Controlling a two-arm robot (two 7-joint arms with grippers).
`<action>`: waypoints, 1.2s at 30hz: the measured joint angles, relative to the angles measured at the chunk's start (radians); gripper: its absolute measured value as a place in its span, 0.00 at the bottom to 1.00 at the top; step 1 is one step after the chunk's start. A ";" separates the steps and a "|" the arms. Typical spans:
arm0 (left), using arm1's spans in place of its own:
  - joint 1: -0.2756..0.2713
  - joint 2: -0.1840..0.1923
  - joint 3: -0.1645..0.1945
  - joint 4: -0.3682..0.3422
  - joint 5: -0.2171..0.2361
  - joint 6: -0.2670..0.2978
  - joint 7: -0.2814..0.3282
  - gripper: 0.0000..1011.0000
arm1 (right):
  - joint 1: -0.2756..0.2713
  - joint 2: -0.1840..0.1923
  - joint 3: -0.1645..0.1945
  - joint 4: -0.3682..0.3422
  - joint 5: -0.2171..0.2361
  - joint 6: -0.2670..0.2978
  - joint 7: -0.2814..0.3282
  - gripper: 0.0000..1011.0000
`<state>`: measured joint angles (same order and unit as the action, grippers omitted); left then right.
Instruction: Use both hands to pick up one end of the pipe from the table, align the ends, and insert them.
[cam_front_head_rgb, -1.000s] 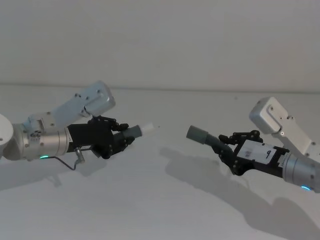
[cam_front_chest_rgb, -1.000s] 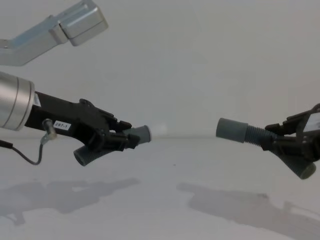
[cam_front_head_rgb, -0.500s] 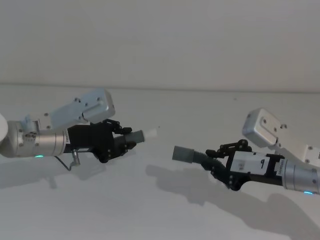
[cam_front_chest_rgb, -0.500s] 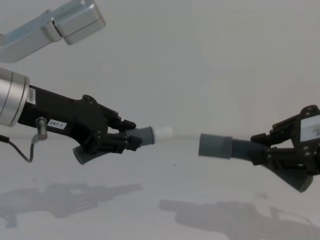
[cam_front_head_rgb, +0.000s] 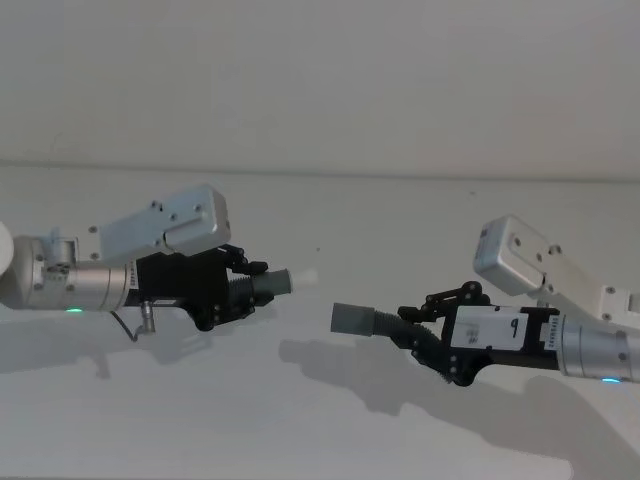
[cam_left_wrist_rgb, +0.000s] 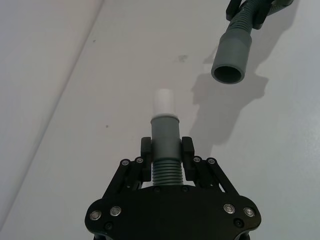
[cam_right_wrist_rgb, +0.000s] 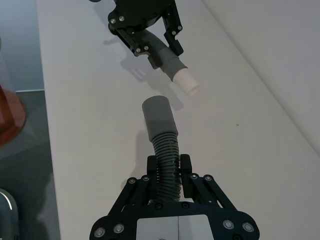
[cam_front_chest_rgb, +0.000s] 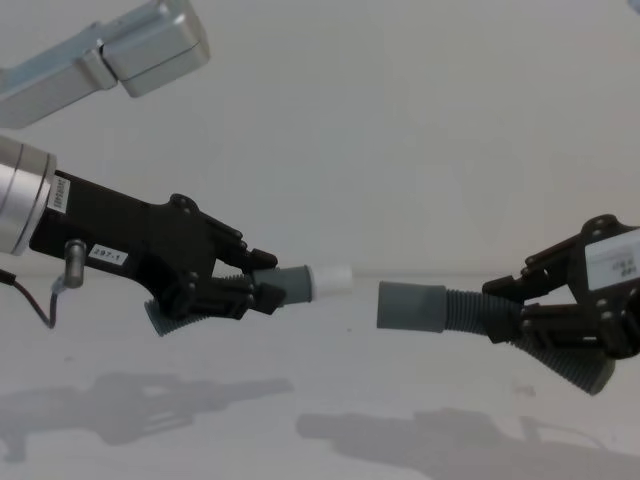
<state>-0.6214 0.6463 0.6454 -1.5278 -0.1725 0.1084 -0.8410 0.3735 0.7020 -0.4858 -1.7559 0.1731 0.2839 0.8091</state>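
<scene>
Both grippers hang above the white table (cam_front_head_rgb: 300, 430), facing each other. My left gripper (cam_front_chest_rgb: 257, 291) is shut on the ribbed body of one grey pipe piece (cam_front_chest_rgb: 291, 283), whose white tip (cam_front_chest_rgb: 334, 274) points right. My right gripper (cam_front_chest_rgb: 503, 322) is shut on the other ribbed piece (cam_front_chest_rgb: 466, 312), and its wider grey socket (cam_front_chest_rgb: 410, 305) points left. A short gap separates the two ends. In the left wrist view the white tip (cam_left_wrist_rgb: 163, 102) and the open socket (cam_left_wrist_rgb: 231, 56) are offset sideways. In the head view the socket (cam_front_head_rgb: 351, 319) sits lower than the tip (cam_front_head_rgb: 305, 275).
The table meets a pale wall (cam_front_head_rgb: 320, 90) behind the arms. In the right wrist view the table's edge (cam_right_wrist_rgb: 46, 125) runs along one side, with an orange-brown object (cam_right_wrist_rgb: 10, 117) beyond it. Arm shadows lie on the bare surface below.
My right gripper has carried the socket piece leftward, closing most of the gap. The left gripper has shifted slightly and levelled its piece. Both stay shut.
</scene>
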 joint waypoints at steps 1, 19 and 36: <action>-0.003 0.002 0.003 0.001 0.000 -0.003 -0.004 0.34 | 0.002 0.000 -0.002 0.001 0.000 0.001 0.001 0.27; -0.015 0.025 0.021 0.002 -0.005 -0.017 -0.022 0.34 | 0.044 -0.013 -0.038 0.040 0.003 0.019 0.008 0.27; -0.025 0.030 0.035 0.008 -0.025 -0.024 -0.033 0.34 | 0.071 -0.025 -0.053 0.064 0.007 0.032 -0.014 0.27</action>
<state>-0.6466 0.6762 0.6806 -1.5198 -0.1980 0.0841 -0.8736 0.4442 0.6767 -0.5391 -1.6919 0.1804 0.3161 0.7954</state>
